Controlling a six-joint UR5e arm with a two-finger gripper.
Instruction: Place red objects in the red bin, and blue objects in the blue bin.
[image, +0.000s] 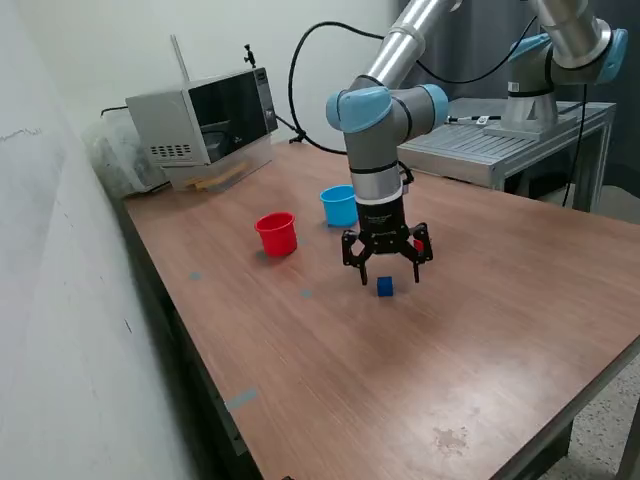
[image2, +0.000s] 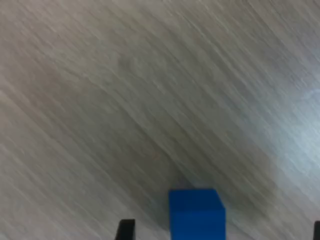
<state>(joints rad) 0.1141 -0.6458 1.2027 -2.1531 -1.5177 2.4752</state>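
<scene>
A small dark blue cube (image: 385, 287) lies on the wooden table, seen close up in the wrist view (image2: 196, 214). My gripper (image: 390, 278) hangs open directly over it, its fingers spread to either side and not touching the cube. Two dark fingertips show at the edge of the wrist view. The red bin (image: 276, 233) stands upright at the exterior view's left of the gripper. The blue bin (image: 339, 205) stands upright behind the arm. A small patch of red (image: 420, 243) shows beside the gripper's far finger; I cannot tell if it is a red cube.
A microwave (image: 205, 118) sits at the table's far corner. A second arm on a metal stand (image: 520, 130) is at the exterior view's right. A wall runs along the exterior view's left. Tape marks (image: 240, 400) dot the tabletop.
</scene>
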